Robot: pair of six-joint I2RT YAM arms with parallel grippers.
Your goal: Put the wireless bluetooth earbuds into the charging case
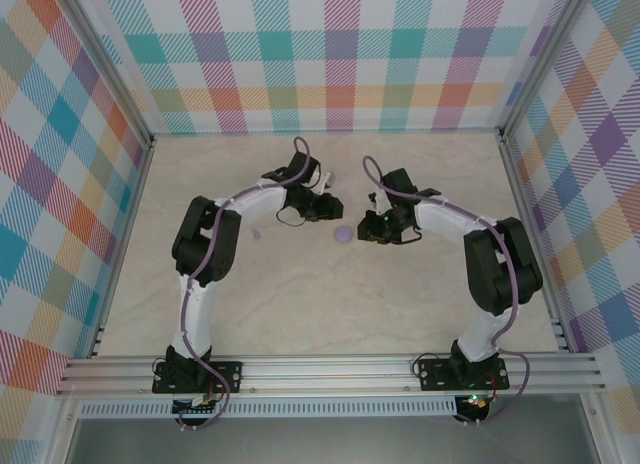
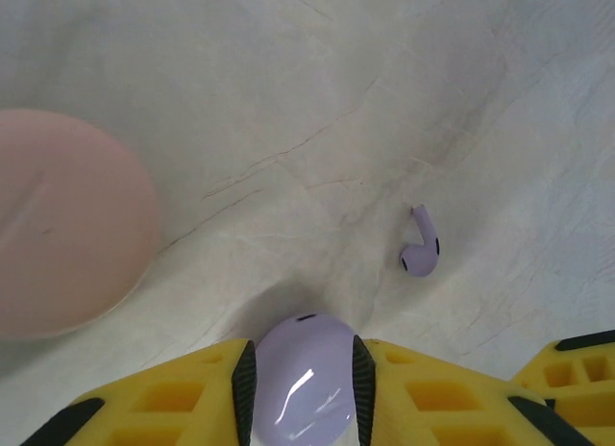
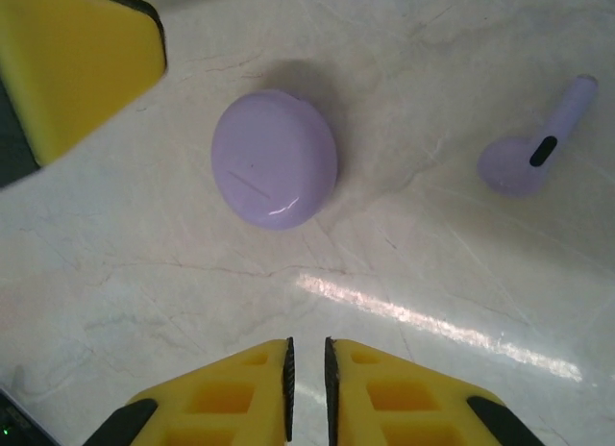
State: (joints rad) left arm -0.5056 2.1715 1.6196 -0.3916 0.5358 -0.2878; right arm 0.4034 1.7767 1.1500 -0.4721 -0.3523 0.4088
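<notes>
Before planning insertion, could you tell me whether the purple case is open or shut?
Shut: the purple case is one smooth closed dome, with no inner wells exposed.

Desk (image 3: 144,273): smooth stone-look top, veined, low sheen, glare streak just ahead of the right end effector (image 3: 307,355). Purple case (image 3: 275,158) ahead of it: glossy moulded plastic, sharp highlights. Purple earbud (image 3: 533,143), ahead-right: smooth plastic, softer sheen. Pink case (image 2: 58,225), left of the left end effector (image 2: 304,369): looks matt, blurred. Fingers (image 3: 221,398): yellow plastic, matt; black pads (image 2: 245,384), rubber-like. Rail (image 1: 330,369) behind both: bare ribbed metal.
</notes>
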